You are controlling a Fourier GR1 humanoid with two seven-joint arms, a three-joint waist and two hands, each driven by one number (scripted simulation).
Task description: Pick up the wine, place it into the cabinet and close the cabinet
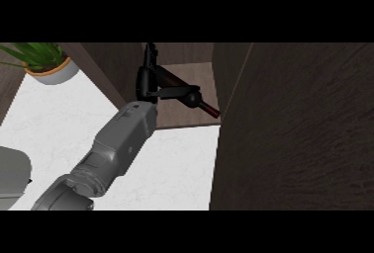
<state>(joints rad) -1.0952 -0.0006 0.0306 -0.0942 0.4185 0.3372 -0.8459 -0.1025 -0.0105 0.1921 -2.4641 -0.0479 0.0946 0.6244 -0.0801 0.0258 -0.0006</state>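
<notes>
The wine bottle (191, 97) is dark with a red neck. It lies tilted inside the open cabinet (182, 121), neck pointing to the lower right, close to the door's edge. My right hand (152, 81) reaches into the cabinet from the lower left, and its fingers (177, 92) are straight, with the thumb stretched out across the bottle's body. Most of the bottle's body is hidden by the hand. The cabinet door (300, 128) stands open and fills the right side of the view. A grey shape (11, 178) at the left edge may be my left arm; no left hand shows.
A potted plant (47, 64) in a white pot stands at the back left on the white counter (175, 163). The cabinet's left wall (110, 74) runs beside my forearm.
</notes>
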